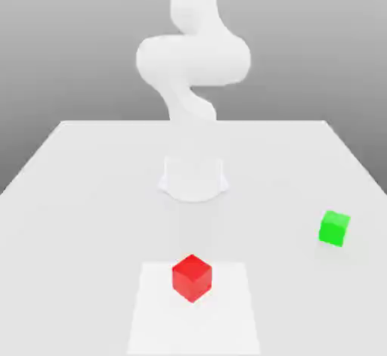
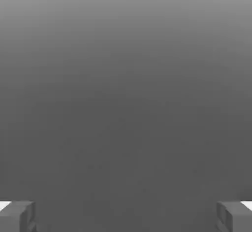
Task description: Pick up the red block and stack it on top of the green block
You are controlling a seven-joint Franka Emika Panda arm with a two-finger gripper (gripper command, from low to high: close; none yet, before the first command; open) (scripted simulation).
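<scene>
A white robot arm (image 1: 193, 60) rises from its round base at the table's (image 1: 75, 188) far middle. In the hand view the claw (image 2: 126, 216) is spread wide, its grey fingertips (image 2: 17, 215) far apart and empty. Nothing has been grasped; judging by this, the reach toward the red block comes first. The red block (image 1: 192, 277), a matte cube, sits at six o'clock from the base on a paler square patch (image 1: 151, 317). The green block (image 1: 333, 228), a similar matte cube, sits well apart at about four o'clock.

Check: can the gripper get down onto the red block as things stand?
Probably yes. The red block sits alone on the table, well apart from the green block, with nothing over or beside it. The gripper is open and holds nothing.
</scene>
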